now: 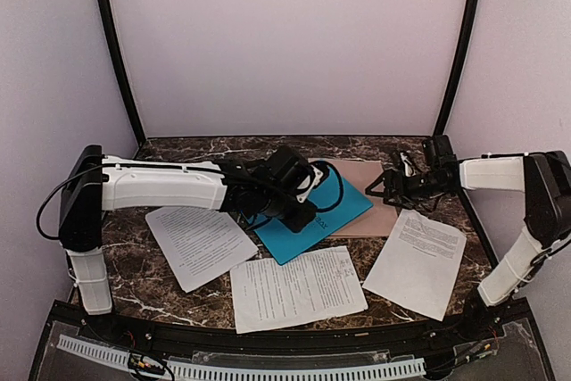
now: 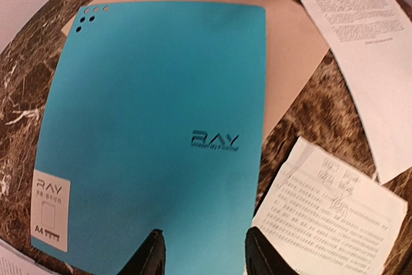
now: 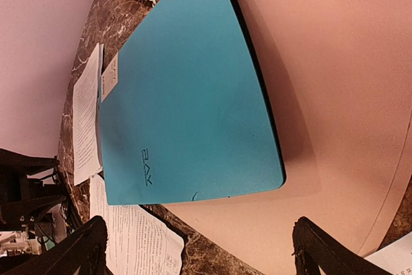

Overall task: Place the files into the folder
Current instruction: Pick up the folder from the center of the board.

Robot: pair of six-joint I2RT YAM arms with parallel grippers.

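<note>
Three files, white printed sheets, lie on the marble table: one left (image 1: 198, 243), one at the front middle (image 1: 297, 287) and one right (image 1: 417, 260). The tan folder (image 1: 370, 198) lies flat at the back, half covered by a teal folder (image 1: 308, 220). My left gripper (image 2: 205, 256) hangs over the near edge of the teal folder (image 2: 161, 107), jaws apart, nothing between them. My right gripper (image 3: 199, 249) stands wide open over the near corner of the tan folder (image 3: 335, 62), empty. The middle sheet (image 3: 138, 243) shows by its left finger.
The teal folder (image 3: 187, 94) bears a white label at one corner and overlaps the tan folder (image 2: 290, 49). Black frame posts (image 1: 114, 46) rise at both back corners before pale walls. A cable rail (image 1: 268, 370) runs along the table's near edge.
</note>
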